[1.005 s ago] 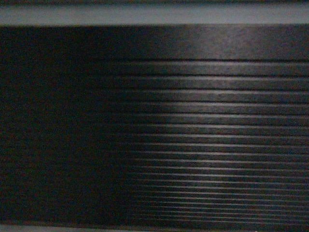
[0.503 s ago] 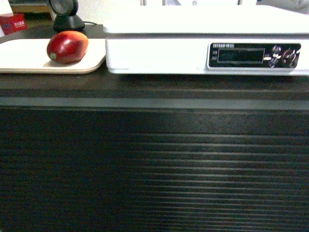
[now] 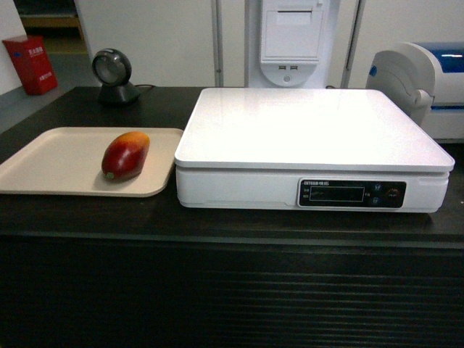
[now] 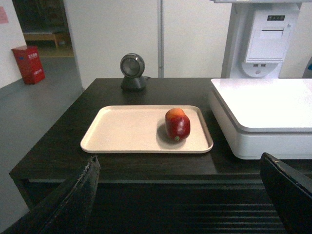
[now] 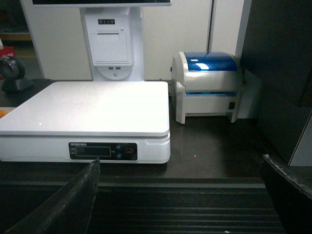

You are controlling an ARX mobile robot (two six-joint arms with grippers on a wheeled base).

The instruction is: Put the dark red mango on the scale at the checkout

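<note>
Head view: mango (image 3: 125, 155) lying on its side on the right part of a beige tray (image 3: 43, 161), tray flat on the black checkout (image 3: 232, 221) and just beside the left edge of the white scale (image 3: 312, 138). Scale platform bare, with a dark display strip and buttons on its front right. Behind the tray, a round black scanner (image 3: 114, 75) on its stand; at far left, a red box (image 3: 30, 64) on the floor. Behind the scale, a white printer housing (image 3: 291, 40), and at far right a white and blue device (image 3: 428, 72). No arm or gripper visible here. Left wrist view: left gripper (image 4: 180, 195) spread wide, dark fingers (image 4: 73, 200) at the lower corners, nothing held. Mango ahead of and above the gap between the jaws, roughly centred, well apart from both fingers, pale stem spot facing the camera. Tray spanning most of that gap; scale off toward the right jaw; scanner farther ahead, past the tray. Right wrist view: right gripper (image 5: 180, 195) likewise wide apart and empty, fingers (image 5: 68, 204) low in the corners. Scale ahead of the left jaw, its display facing the camera; white and blue device farther ahead, between the jaws and nearer the right one. Ribbed front of the checkout directly below the gap.
</note>
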